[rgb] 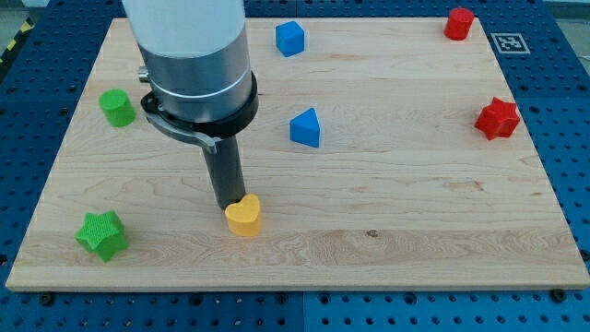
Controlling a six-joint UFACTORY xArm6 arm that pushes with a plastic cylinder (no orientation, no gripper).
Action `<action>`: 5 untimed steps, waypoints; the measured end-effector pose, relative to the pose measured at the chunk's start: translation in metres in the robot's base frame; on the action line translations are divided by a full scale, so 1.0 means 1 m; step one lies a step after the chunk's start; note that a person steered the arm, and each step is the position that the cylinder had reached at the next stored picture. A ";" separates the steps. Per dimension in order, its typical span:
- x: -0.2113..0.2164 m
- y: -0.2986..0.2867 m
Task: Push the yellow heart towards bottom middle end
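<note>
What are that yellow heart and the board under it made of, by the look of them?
The yellow heart looks like moulded plastic or painted wood: even colour, smooth matte faces, soft edges; I cannot tell which. The board seems to be pale wood, with visible grain lines and a faint sheen. My tip sits just above-left of the heart.
</note>
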State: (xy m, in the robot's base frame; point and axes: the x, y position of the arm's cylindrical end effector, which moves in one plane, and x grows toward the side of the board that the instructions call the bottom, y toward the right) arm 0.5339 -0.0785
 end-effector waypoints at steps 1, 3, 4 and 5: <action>0.002 0.000; 0.017 -0.003; 0.037 0.003; 0.050 0.010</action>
State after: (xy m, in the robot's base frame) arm 0.5840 -0.0688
